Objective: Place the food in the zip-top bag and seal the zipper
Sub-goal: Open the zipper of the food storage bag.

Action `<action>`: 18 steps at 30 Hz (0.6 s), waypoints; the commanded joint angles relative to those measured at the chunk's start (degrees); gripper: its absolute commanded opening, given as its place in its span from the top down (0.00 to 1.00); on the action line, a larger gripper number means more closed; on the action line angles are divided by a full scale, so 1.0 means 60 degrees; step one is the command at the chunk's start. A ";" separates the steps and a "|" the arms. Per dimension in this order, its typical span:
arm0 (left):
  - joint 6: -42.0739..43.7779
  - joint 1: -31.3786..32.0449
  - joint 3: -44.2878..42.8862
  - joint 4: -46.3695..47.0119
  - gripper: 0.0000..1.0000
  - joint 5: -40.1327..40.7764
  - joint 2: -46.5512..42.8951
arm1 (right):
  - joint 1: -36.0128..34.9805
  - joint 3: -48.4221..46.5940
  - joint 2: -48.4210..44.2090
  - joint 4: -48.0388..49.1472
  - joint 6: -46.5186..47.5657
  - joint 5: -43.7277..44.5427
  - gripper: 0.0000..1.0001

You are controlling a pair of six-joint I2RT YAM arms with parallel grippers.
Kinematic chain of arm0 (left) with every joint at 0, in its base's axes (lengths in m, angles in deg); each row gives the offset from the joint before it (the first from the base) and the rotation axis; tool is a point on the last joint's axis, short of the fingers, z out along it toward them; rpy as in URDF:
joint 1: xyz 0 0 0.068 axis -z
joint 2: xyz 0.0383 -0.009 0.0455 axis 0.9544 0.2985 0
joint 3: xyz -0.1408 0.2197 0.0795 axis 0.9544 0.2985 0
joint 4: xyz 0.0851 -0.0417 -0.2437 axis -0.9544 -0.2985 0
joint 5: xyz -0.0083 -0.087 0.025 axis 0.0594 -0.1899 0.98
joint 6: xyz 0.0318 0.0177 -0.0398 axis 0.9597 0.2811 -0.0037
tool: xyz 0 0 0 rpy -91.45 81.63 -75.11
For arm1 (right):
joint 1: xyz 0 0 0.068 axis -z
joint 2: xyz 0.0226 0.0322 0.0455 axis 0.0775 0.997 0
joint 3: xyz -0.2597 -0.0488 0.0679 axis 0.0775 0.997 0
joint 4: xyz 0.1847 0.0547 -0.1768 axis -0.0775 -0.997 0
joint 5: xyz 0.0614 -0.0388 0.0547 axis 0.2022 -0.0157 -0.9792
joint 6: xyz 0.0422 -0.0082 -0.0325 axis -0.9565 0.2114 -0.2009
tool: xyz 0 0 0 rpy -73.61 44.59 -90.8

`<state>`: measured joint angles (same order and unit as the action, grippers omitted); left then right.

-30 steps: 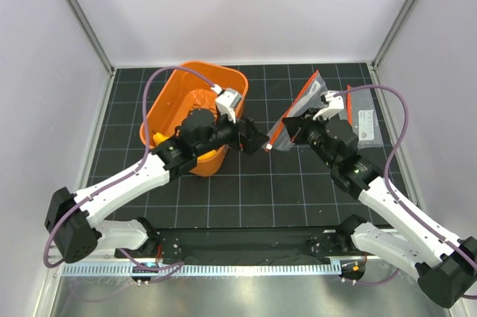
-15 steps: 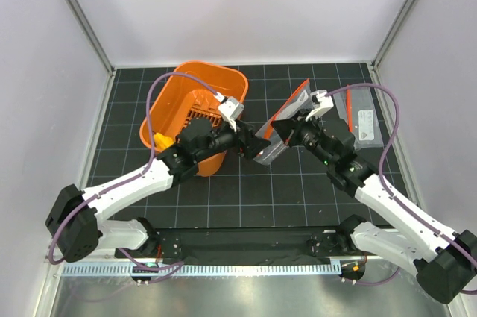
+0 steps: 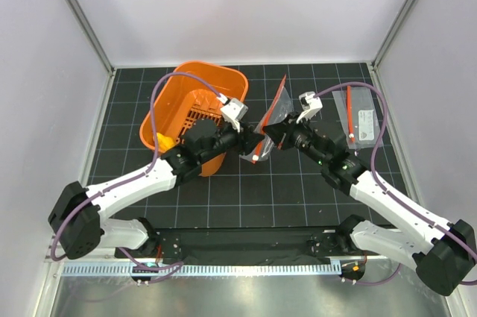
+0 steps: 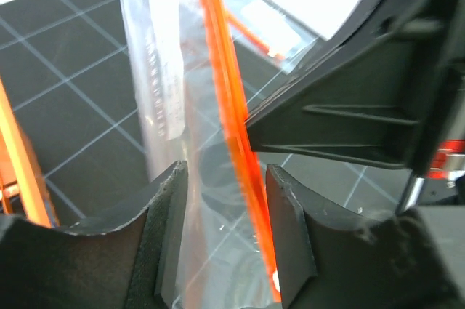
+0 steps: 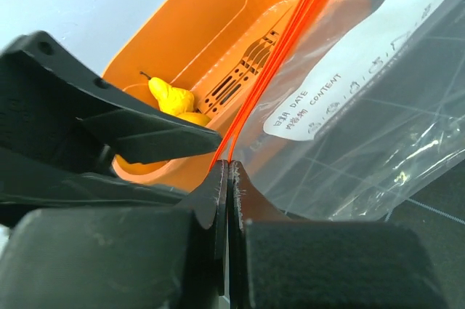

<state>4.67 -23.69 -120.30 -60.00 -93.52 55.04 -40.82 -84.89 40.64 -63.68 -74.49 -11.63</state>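
Note:
The zip-top bag [image 3: 274, 112] hangs edge-on between my two grippers, just right of the orange basket [image 3: 179, 78]. Its red-orange zipper [image 3: 281, 97] runs down to a white slider [image 3: 255, 158]. My right gripper [image 3: 270, 132] is shut on the zipper strip [image 5: 280, 47]; a white write-on patch on the bag [image 5: 341, 83] shows behind it. My left gripper [image 3: 252, 145] is open, its fingers [image 4: 171, 229] on either side of the bag's zipper edge [image 4: 229, 116]. Yellow toy food [image 3: 161, 140] lies in the basket and shows in the right wrist view [image 5: 168, 94].
A narrower clear pouch with a white label [image 3: 363, 117] lies flat at the right back; it shows in the left wrist view [image 4: 265, 22]. The basket's wall [image 5: 218, 33] stands close behind the bag. Grey walls enclose the black gridded mat [image 3: 223, 198].
My right gripper has moved left toward the basket with the bag. The bag has turned from slanted and flat-on to nearly upright and edge-on, and the arms have closed in together.

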 commanded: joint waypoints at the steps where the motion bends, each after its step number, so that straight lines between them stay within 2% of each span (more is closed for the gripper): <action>1: 0.0464 0.0103 -0.0466 -0.0171 0.51 0.0616 0.0208 | -0.0103 -0.0064 -0.0044 0.0667 0.0013 -0.0104 0.99; 6: 0.0567 0.0118 -0.0671 -0.0393 0.58 0.0936 0.0501 | -0.0133 -0.0064 -0.0001 0.0696 0.0028 -0.0119 0.99; 7: 0.0567 0.0104 -0.0700 -0.0509 0.62 0.0953 0.0516 | -0.0147 -0.0079 0.0000 0.0710 0.0013 -0.0119 0.99; 8: 0.0582 0.0133 -0.0860 -0.0626 0.71 0.1055 0.0574 | -0.0147 -0.0079 0.0000 0.0696 0.0042 -0.0104 0.99; 11: 0.0596 0.0118 -0.0921 -0.0935 0.85 0.1261 0.0561 | -0.0162 -0.0079 -0.0015 0.0623 0.0057 0.0013 0.99; 18: 0.0319 0.0118 -0.0774 -0.0891 1.00 0.1583 0.0238 | -0.0148 -0.0400 0.0219 -0.0328 0.0043 0.1564 0.99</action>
<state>6.81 -23.05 -123.52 -65.58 -86.20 58.43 -41.52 -84.94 40.97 -64.53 -74.49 -7.80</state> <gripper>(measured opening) 0.020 0.028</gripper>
